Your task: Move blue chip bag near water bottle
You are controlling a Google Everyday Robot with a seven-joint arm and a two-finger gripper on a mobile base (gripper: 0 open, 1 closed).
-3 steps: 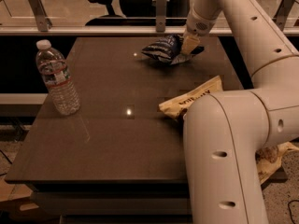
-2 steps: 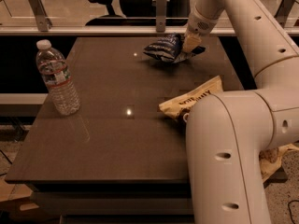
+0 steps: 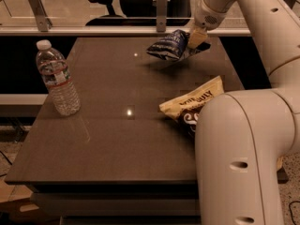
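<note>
Gripper [image 3: 196, 39] clamped on blue chip bag [image 3: 168, 45], now raised off table [image 3: 117, 144]; water bottle [image 3: 57, 78] stands far to gripper's left.

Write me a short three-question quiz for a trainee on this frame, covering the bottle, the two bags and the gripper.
1. True or false: the water bottle lies on its side on the table.
2. What does the gripper, at the table's far right, hold? A) the blue chip bag B) the yellow bag C) nothing
3. Fill in: the blue chip bag is near the table's ____ edge, well apart from the water bottle.

Key
1. False: it stands upright near the left edge.
2. A: the gripper grips its right end, and the bag's shadow falls on the table below.
3. far
</note>
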